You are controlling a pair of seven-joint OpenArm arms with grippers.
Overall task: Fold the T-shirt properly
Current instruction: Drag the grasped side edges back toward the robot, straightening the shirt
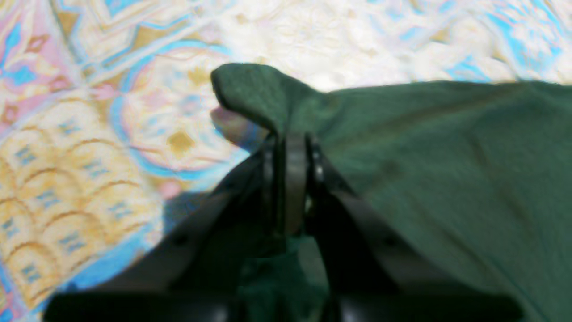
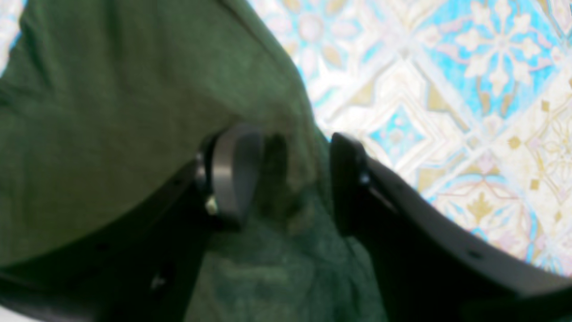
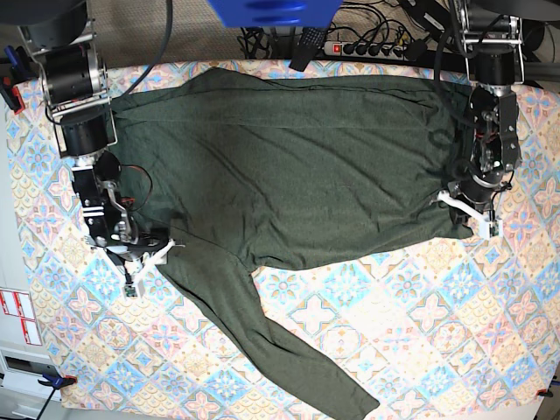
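The dark olive-green T-shirt (image 3: 306,166) lies spread across the patterned table, one long sleeve (image 3: 262,337) trailing toward the front edge. At the base view's right, my left gripper (image 3: 461,204) sits on the shirt's edge. The left wrist view shows that gripper (image 1: 290,143) shut on a raised fold of the T-shirt (image 1: 447,156). My right gripper (image 3: 160,251) is at the shirt's left edge, near where the sleeve begins. In the right wrist view its jaws (image 2: 290,174) stand open, with T-shirt (image 2: 111,134) fabric lying loose between and under them.
A colourful tiled-pattern cloth (image 3: 411,324) covers the table. Behind the far edge are a power strip (image 3: 367,45), cables and a blue object (image 3: 271,10). Both arm bases stand at the far corners.
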